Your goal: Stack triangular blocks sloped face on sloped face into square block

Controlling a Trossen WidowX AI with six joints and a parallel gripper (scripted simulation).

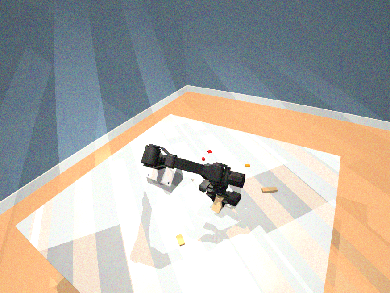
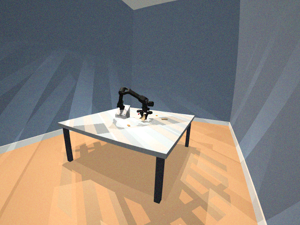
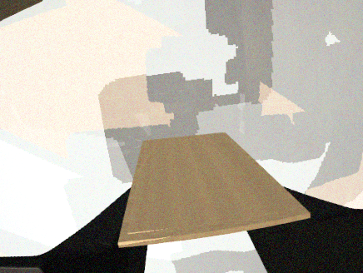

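A tan wooden triangular block [image 1: 217,204] [image 2: 143,117] [image 3: 196,179] is between the fingers of my gripper [image 1: 217,200] [image 2: 144,116] [image 3: 189,182], which is shut on it. In the wrist view a flat, broad face of the block shows, with a thin near edge; its far side is hidden. It is low over the white table [image 1: 163,214] [image 2: 108,123]; I cannot tell its exact height. A small tan piece [image 2: 140,118] shows just left of the held block in the exterior view, perhaps the other triangular block, mostly hidden by the gripper. A brown corner [image 3: 14,7] shows at the wrist view's upper left; I cannot tell whose.
A long tan bar [image 1: 269,190] [image 2: 164,119] lies right of the gripper. An orange-yellow tile [image 1: 180,240] [image 2: 128,125] lies nearer the cameras. A small orange piece [image 1: 247,165] [image 2: 156,115] and two red pieces [image 1: 209,151] [image 1: 203,158] lie behind. The arm's grey base [image 1: 162,177] [image 2: 123,115] stands left.
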